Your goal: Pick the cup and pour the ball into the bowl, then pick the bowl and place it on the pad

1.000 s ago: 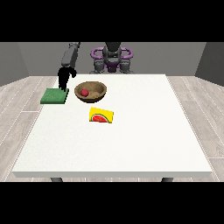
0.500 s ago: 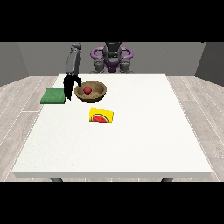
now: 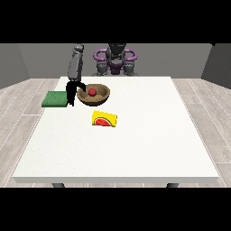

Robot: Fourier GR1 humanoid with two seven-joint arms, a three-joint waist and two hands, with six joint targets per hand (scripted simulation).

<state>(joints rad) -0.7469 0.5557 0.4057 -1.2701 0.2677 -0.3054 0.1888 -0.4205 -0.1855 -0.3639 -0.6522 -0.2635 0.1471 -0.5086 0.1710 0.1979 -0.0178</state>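
**Hand brought to the bowl's rim; ball already inside**

The hand at the view's left (image 3: 71,91) is now seen at the left rim of the bowl (image 3: 93,94), having shifted from over the green pad (image 3: 56,99) towards the bowl across the last second. Whether the fingers are closed on the rim cannot be told; the hand shows only as a dark shape against the bowl's edge. The red ball (image 3: 92,92) is seen lying in the bowl, so the pouring step is judged done. The cup lies on its side on the table. The bowl is resting on the table (image 3: 135,144), just beside the pad and not yet on it. The yellow cup with a watermelon picture (image 3: 104,120) lies nearer the camera. The other hand is not visible. Step in hand is judged to be grasping the bowl.
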